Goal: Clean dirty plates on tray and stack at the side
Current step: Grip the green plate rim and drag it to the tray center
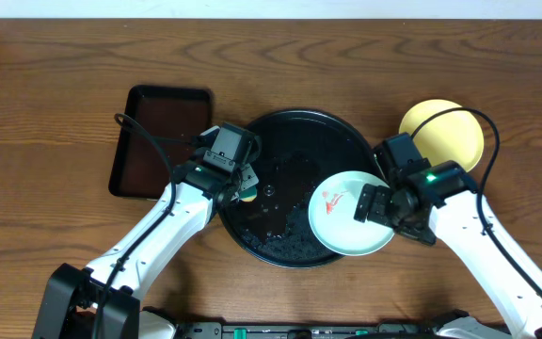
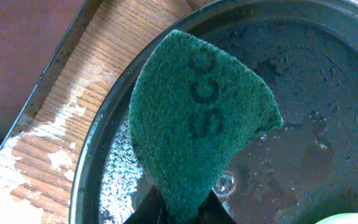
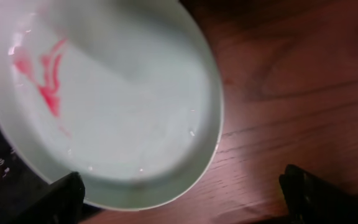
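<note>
The round black tray (image 1: 290, 141) is wet, with foam on its floor (image 2: 316, 74). A pale blue-white plate (image 1: 346, 221) with a red smear lies on the tray's right front part and overhangs the rim; it also shows in the right wrist view (image 3: 117, 106). A pale yellow plate (image 1: 443, 132) rests on the table to the right. No third plate shows. My left gripper (image 1: 245, 186) is shut on a green scouring sponge (image 2: 197, 118) over the tray's left side. My right gripper (image 3: 185, 199) is wide open at the blue-white plate's right edge (image 1: 373, 202).
A rectangular dark brown tray (image 1: 158, 141) stands left of the black tray, its rim close to my left gripper (image 2: 48, 74). Bare wooden table (image 3: 291, 93) lies under and right of my right gripper.
</note>
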